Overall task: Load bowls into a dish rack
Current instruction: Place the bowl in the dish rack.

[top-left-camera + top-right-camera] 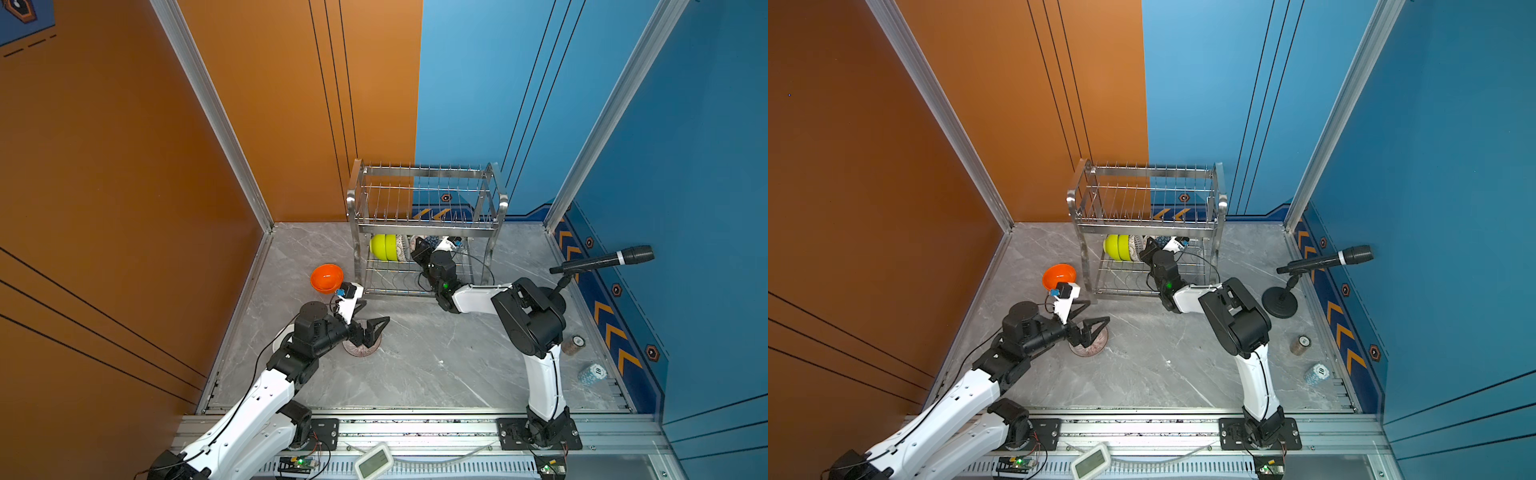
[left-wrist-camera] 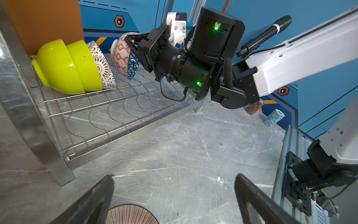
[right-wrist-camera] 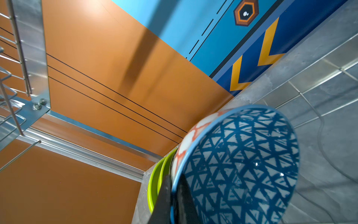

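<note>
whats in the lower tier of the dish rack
Two lime-green bowls, a brown-patterned bowl and a blue-triangle bowl clamped in the right gripper jaws. The arm hides the tier behind it.

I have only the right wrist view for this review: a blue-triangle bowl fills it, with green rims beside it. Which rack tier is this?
Observer: The blue-triangle bowl is in the lower tier of the dish rack.
Operator: What else sits there?
Observer: Two lime-green bowls and a brown-patterned bowl, on their sides in a row.
Operator: Anything not yet loaded?
Observer: An orange bowl beside the rack and a striped bowl, both on the table.
</note>
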{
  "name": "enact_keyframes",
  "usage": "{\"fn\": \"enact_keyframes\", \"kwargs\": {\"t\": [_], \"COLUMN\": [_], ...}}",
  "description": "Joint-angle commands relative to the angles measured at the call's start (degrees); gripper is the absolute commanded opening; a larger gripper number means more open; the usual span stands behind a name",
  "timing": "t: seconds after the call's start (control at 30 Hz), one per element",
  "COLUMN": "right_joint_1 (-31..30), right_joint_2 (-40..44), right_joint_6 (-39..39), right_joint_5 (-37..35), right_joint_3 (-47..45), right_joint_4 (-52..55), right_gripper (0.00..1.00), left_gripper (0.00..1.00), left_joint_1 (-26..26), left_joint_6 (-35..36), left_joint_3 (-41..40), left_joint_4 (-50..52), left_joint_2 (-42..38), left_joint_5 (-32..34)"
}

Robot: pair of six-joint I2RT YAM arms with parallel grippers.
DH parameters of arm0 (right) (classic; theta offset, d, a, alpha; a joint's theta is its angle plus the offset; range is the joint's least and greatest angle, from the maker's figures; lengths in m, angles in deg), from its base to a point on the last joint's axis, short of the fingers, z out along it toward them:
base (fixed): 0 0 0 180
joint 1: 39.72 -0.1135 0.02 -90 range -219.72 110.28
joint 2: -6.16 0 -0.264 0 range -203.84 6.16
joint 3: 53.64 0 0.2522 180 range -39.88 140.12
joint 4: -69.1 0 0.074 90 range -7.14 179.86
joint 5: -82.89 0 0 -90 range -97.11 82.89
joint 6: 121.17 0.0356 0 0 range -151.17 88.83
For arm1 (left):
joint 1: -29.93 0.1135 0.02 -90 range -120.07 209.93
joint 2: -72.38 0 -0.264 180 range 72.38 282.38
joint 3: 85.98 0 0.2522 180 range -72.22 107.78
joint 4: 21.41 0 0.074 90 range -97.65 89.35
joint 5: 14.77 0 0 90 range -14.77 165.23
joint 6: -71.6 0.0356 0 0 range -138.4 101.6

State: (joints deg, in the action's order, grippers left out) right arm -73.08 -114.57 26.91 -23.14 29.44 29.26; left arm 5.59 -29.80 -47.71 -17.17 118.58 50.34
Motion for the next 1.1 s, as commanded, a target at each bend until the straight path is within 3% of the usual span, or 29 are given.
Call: {"fn": "enact_keyframes", "kwargs": {"t": [0.0, 1.07], "right_joint_1": [0.75, 5.05], "right_joint_2": [-1.41, -9.83], "right_joint_6": [3.21, 10.95], "right_joint_5": [2.58, 19.46], "right_joint_3": [2.73, 5.56], "right_joint_4": [-6.26, -15.18], "right_gripper": [0.00, 0.00], "left_gripper": [0.98, 0.98], "left_joint_1": [-0.45, -0.71], "left_joint_6": [1.00, 0.93], "left_joint_3": [-0.60, -0.49], "left_joint_4": [-1.56, -1.92], "left_joint_2": [0.34, 0.65], "left_joint_5": [-1.69, -2.50]}}
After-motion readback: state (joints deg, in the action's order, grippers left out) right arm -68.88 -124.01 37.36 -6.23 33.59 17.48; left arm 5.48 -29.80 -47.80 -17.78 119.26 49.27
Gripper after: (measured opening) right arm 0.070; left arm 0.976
